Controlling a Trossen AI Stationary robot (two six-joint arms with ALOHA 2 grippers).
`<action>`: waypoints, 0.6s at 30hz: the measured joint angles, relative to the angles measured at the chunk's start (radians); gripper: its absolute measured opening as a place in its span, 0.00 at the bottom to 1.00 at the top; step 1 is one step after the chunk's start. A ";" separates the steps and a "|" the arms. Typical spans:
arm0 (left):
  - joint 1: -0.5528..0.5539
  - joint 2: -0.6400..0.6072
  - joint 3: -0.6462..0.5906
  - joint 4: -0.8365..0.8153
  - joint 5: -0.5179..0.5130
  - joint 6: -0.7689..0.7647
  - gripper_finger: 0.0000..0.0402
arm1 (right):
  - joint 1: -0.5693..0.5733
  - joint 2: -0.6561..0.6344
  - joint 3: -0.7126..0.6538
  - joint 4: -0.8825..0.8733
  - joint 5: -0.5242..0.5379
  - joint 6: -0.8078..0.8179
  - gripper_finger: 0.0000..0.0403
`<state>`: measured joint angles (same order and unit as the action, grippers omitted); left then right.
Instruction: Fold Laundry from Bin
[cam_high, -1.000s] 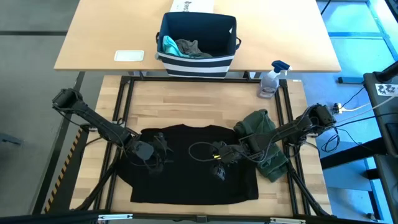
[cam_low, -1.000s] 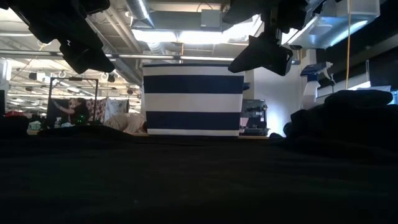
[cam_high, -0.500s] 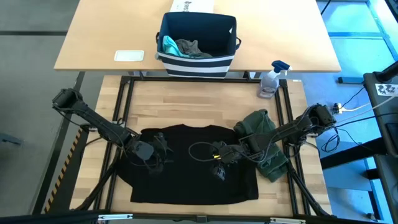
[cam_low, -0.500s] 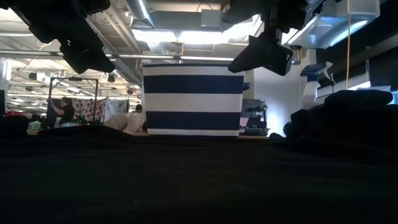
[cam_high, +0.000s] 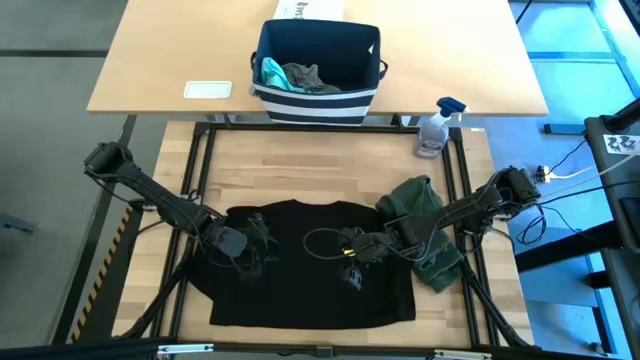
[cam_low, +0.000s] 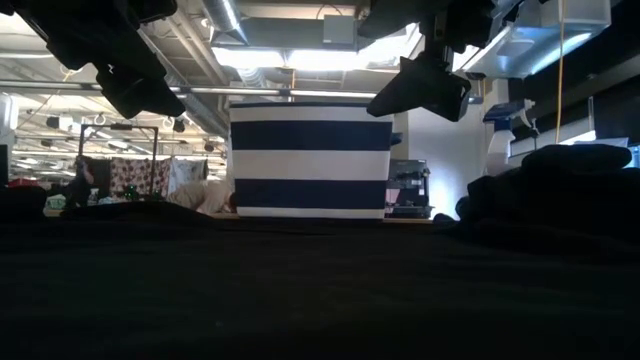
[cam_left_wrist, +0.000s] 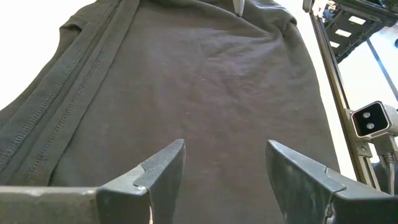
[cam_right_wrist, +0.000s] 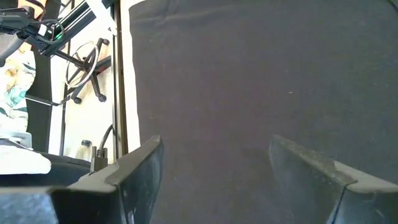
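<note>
Large black T-shirt (cam_high: 310, 262) lies spread flat on the wooden table (cam_high: 320, 170), near its front edge, mostly smooth with light wrinkles. Left gripper (cam_high: 262, 240) hovers over the shirt's left part, fingers spread with nothing between them; wrist view shows both fingers (cam_left_wrist: 163, 171) parted above bare dark cloth and a stitched hem. Right gripper (cam_high: 352, 258) sits over the shirt's middle-right, fingers also spread wide and holding nothing, fingers (cam_right_wrist: 140, 168) apart above plain black fabric. Olive-green piece (cam_high: 425, 228) bunched just beside the shirt's right edge, under the right arm. Navy striped bin (cam_high: 318, 72) stands well apart on the far table, teal piece (cam_high: 271, 72) and grey garment (cam_high: 308, 77) inside it. Spray bottle (cam_high: 436, 128) at the far right corner of the table frame; small white tray (cam_high: 208, 90) left of the bin.
</note>
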<state>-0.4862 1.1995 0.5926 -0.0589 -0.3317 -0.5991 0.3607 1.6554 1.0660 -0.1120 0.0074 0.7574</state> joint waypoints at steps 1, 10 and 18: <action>0.000 0.000 0.000 0.000 0.000 0.000 0.54 | 0.000 0.000 0.000 0.000 0.000 0.000 0.71; 0.000 0.000 0.000 0.000 0.000 0.000 0.54 | 0.000 0.000 0.000 0.000 0.000 0.000 0.71; 0.000 0.000 0.000 0.007 0.004 0.000 0.54 | 0.000 0.000 0.001 0.011 0.000 0.005 0.71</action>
<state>-0.4858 1.1992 0.5926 -0.0519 -0.3277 -0.5991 0.3607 1.6550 1.0667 -0.1005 0.0078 0.7624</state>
